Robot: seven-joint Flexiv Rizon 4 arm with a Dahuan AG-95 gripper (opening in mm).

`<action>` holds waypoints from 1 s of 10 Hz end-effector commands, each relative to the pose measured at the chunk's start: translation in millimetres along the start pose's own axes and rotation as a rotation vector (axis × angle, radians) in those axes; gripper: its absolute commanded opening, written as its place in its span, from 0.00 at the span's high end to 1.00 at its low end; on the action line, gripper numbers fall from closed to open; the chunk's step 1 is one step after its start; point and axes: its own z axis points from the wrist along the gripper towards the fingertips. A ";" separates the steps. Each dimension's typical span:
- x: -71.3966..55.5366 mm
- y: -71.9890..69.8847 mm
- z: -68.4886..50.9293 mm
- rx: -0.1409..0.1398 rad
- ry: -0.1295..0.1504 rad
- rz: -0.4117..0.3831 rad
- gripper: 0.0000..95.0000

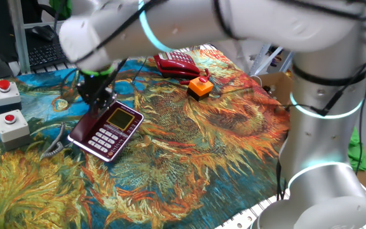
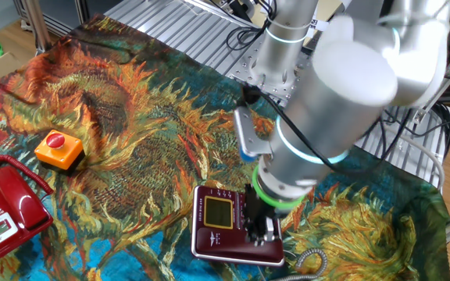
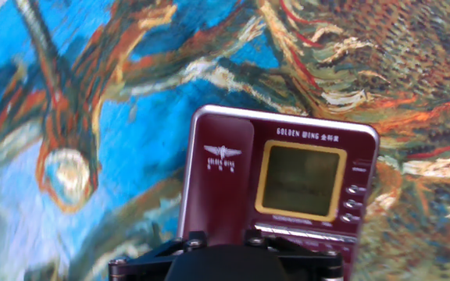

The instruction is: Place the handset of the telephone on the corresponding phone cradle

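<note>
The dark maroon telephone (image 3: 363, 168) lies on the painted cloth, with its yellow screen and white keys showing (image 1: 110, 132) (image 2: 217, 215). The maroon handset (image 3: 219, 176) lies lengthwise in the phone cradle, the long strip beside the screen, and covers it. My gripper (image 3: 223, 243) is low over the near end of the handset, its fingers above it, not gripping it. It also shows in one fixed view (image 1: 98, 102) and in the other fixed view (image 2: 258, 228). The grey coiled cord (image 1: 56, 143) (image 2: 307, 261) trails off the phone.
A bright red telephone (image 1: 176, 63) (image 2: 2, 211) sits at the cloth's edge, with an orange box with a red button (image 1: 200, 87) (image 2: 58, 148) near it. Two white button boxes (image 1: 5, 92) (image 1: 10, 123) stand beside the maroon phone. My arm's base (image 1: 323, 184) stands at the table side.
</note>
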 end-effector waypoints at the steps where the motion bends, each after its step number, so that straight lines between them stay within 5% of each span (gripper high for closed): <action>1: 2.3 -6.6 -16.4 -0.039 0.094 -0.298 1.00; 2: 2.3 -6.6 -16.4 -0.039 0.094 -0.298 1.00; 3: 1.0 -6.8 -16.4 0.024 0.117 -0.394 1.00; 4: -2.6 -8.6 -16.8 0.054 0.111 -0.453 1.00; 8: -7.6 -32.3 -25.2 0.114 0.083 -0.715 1.00; 10: -9.2 -45.6 -25.8 0.110 0.078 -0.798 1.00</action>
